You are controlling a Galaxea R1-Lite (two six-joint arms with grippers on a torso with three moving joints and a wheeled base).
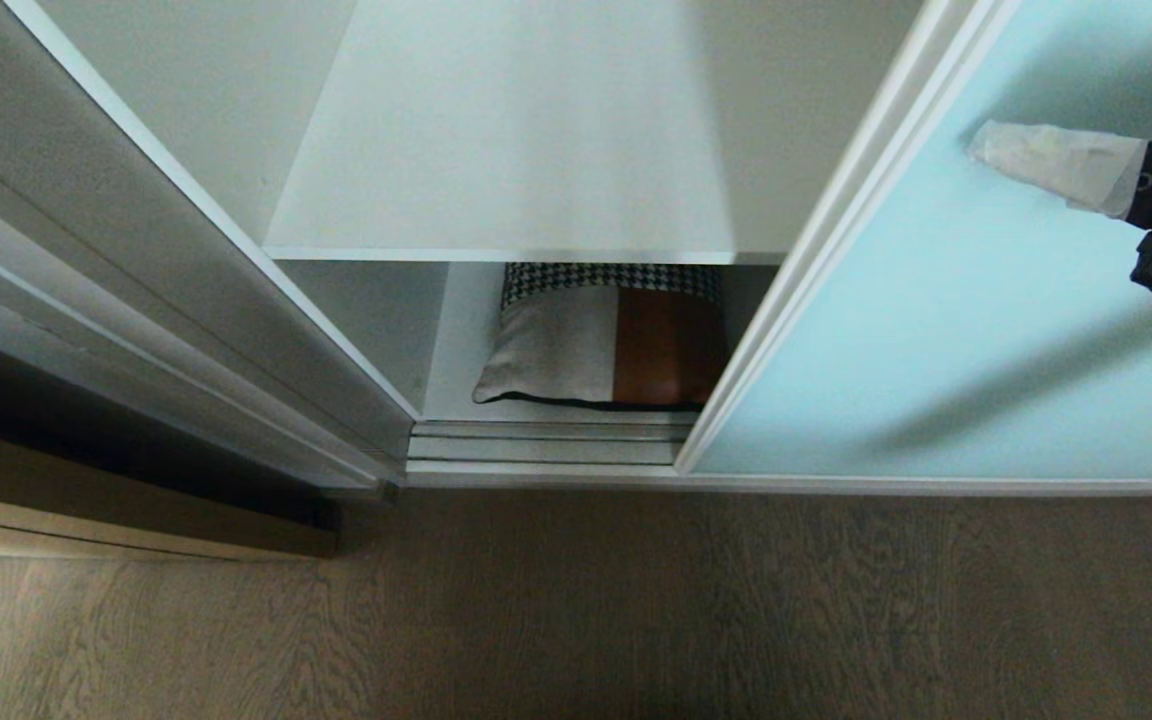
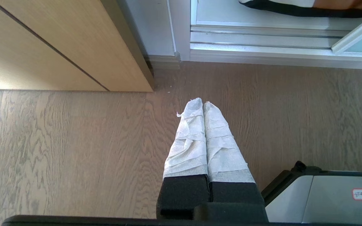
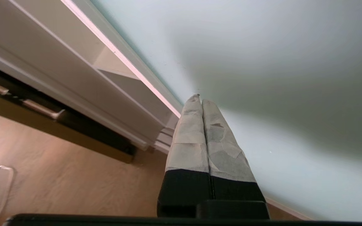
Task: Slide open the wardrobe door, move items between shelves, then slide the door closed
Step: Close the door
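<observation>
Sliding wardrobe door point(image 1: 956, 340): one pale-blue frosted panel, right half of the head view, slid partly aside so the wardrobe interior shows at centre.
Shelves: two white boards in view; the upper shelf point(image 1: 536, 150) fills the top centre, the lower shelf point(image 1: 456, 350) shows beneath it.
Cushion point(image 1: 606, 340): one, patchwork, lying on the lower shelf at centre, its right edge behind the door frame.
Right gripper point(image 1: 981, 148): one, upper right of the head view, taped fingers pressed together and empty, tips close to the glass; contact unclear.
Left gripper point(image 2: 203, 105): one, clenched and empty, hanging over the wood floor point(image 2: 74, 150).
Floor tracks point(image 1: 546, 440): two or three parallel rails, lower centre.
</observation>
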